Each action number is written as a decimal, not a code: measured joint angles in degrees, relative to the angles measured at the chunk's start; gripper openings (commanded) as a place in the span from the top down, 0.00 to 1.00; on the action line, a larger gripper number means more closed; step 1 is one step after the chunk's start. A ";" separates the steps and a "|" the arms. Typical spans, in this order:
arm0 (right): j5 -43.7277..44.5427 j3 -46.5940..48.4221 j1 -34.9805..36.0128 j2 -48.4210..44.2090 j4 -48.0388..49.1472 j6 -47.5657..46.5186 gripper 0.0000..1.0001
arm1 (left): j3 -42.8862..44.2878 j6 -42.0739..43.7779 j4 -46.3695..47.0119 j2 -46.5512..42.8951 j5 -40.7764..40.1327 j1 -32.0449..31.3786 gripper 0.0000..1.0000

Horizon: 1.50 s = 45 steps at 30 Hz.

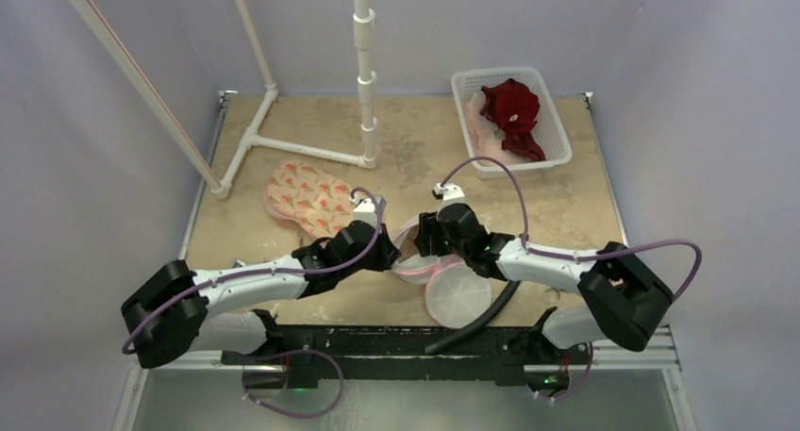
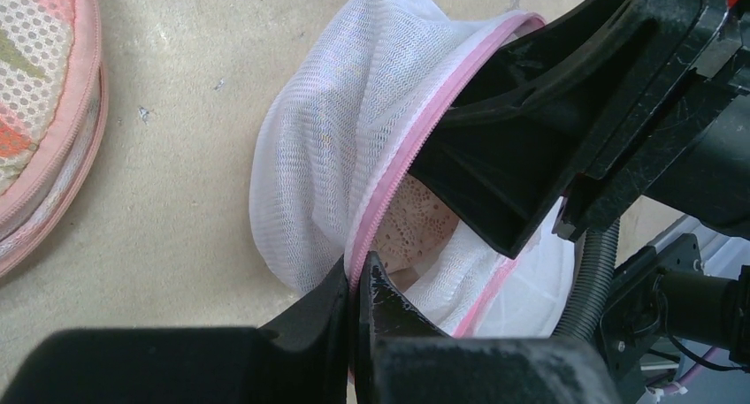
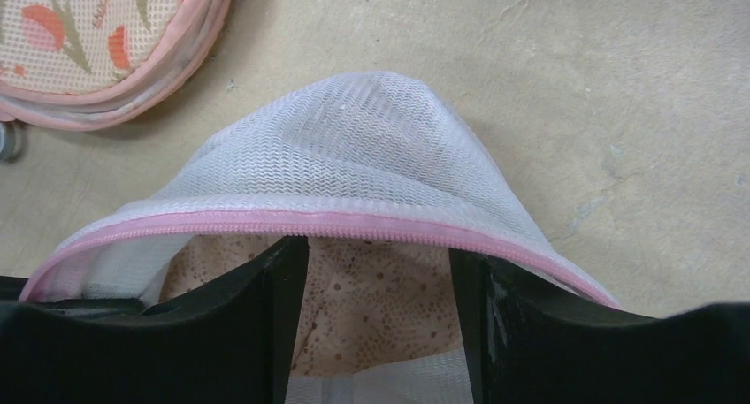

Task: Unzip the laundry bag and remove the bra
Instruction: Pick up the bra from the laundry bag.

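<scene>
Presently the laundry bag sits between my two grippers. Its white mesh bulges just ahead of my left gripper, and its open mouth faces my right gripper. The bra, beige and dotted, lies inside the bag, just beyond my left fingertips and directly between my right fingers. Off to the left of both tools, apart from the bag, lies a tulip-print pouch.

Much is hidden. My left wrist view shows only a patch of the bra past the pink zipper edge, and my right gripper's black body covers the rest of the opening. In my right wrist view white mesh shows below the bra's lower edge, and I cannot tell whether my right fingers touch it. From above, both grippers cover only part of the bag.

My left jaws are pinched tight on the pink zipper edge at the bag's near rim. My right jaws stand fairly wide, with both fingers pushed under the zipper edge into the mouth, gripping nothing that I can see.
</scene>
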 measured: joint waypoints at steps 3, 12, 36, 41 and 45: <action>-1.70 0.00 -0.13 0.74 1.16 0.31 0.47 | -0.02 0.02 0.22 0.35 0.00 0.00 1.00; -5.99 0.00 -0.35 1.64 3.17 1.68 0.85 | -0.22 0.00 0.61 1.14 0.00 0.00 1.00; -5.51 0.00 -0.46 -7.19 -0.46 1.18 0.42 | -1.11 -0.26 1.09 1.29 0.00 0.00 1.00; -2.97 -0.98 -1.44 -3.54 2.10 1.14 0.36 | -1.09 -0.66 1.25 2.78 0.15 0.00 1.00; -1.25 -1.99 -2.19 -2.08 4.48 0.92 0.33 | -1.09 -0.66 1.27 3.19 0.17 0.00 1.00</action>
